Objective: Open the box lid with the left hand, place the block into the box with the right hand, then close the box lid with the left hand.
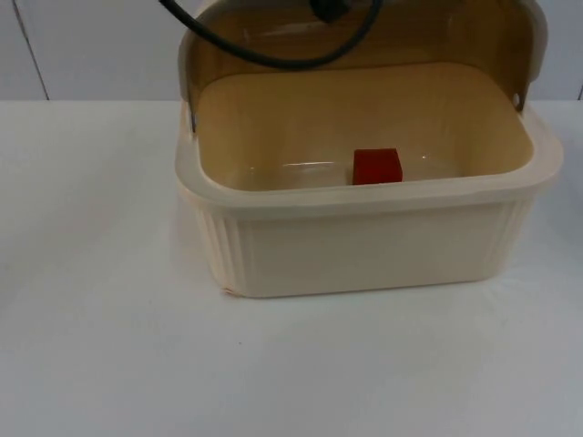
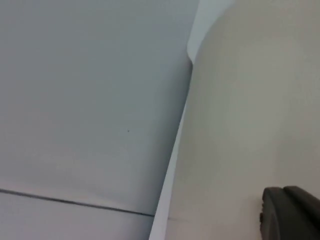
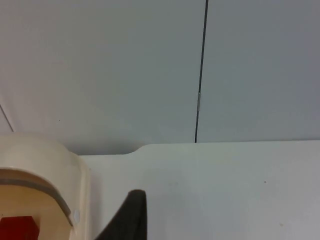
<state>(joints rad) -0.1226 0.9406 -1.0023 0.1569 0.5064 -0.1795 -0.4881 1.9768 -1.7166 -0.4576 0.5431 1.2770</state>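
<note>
Inside — red block [image 1: 377, 167] on box [image 1: 364, 246] floor, lid [image 1: 364, 36] raised, left claw shut, right claw state cannot tell.

We saw the cream box [image 1: 364, 241] upright on the worktop [image 1: 100, 300], its lid [image 1: 364, 41] swung up and back, the red block [image 1: 377, 167] resting inside on its floor.

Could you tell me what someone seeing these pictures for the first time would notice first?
First the big cream box in the middle of the white table, its lid swung up at the back. Next the red block lying on the box floor near the front wall. In the left wrist view the left gripper's fingertip lies close against the cream lid; the right gripper's fingertip is over the table beside the box.
</note>
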